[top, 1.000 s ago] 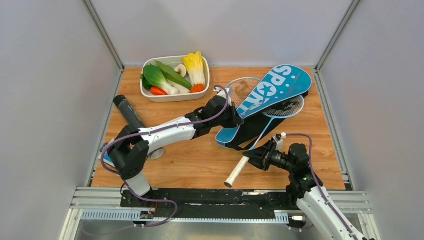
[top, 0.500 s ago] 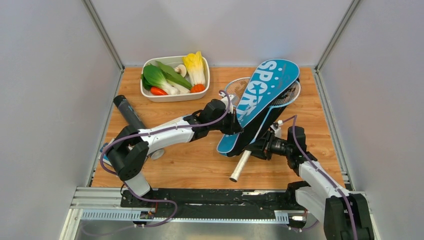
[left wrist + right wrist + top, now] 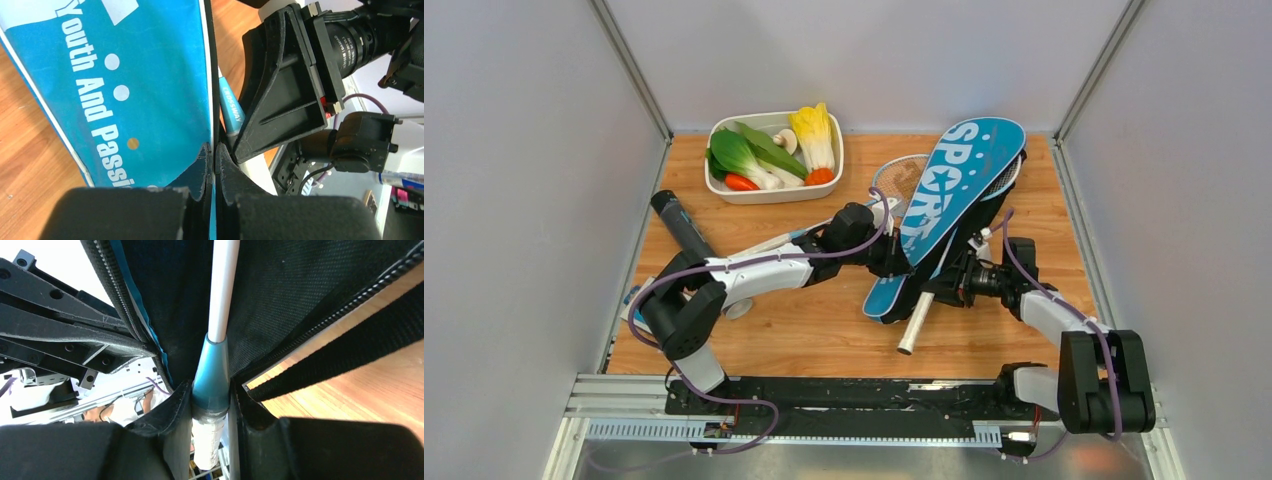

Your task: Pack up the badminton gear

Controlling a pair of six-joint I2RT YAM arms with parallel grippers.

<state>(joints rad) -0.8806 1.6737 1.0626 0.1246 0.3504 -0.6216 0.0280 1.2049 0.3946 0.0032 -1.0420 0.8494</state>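
Packing looked partly done, by my reading.

- **Left hand** (image 3: 215, 161): closed thin on the open edge of the cover (image 3: 954, 180) at centre of the top view, holding it up off the bench (image 3: 824, 325).
- **Right hand** (image 3: 212, 399): gripped a racket (image 3: 221, 295) by the teal cone between shaft and handle. In the right wrist view the shaft ran up between the zip edges into the black lining, so the head appeared at least partly in. The white handle stuck out at lower centre of the top view.
- **Second racket** (image 3: 902, 178): its head showed beside the cover's left edge, upper centre. I could not tell whether it was inside or under the cover.
- **Tube** (image 3: 681, 225): lay at the left of the bench, unpacked.
- **Shuttlecocks:** none made out.
- **Left to do, as I judged:** seat the rackets, close the zip, deal with the tube.

Writing:
- "SPORT" in white on the cover (top view).
- "Youth And Passi…" on the cover, cut off by the hand (left wrist view).
- Small print on the teal cone, too small to read surely.
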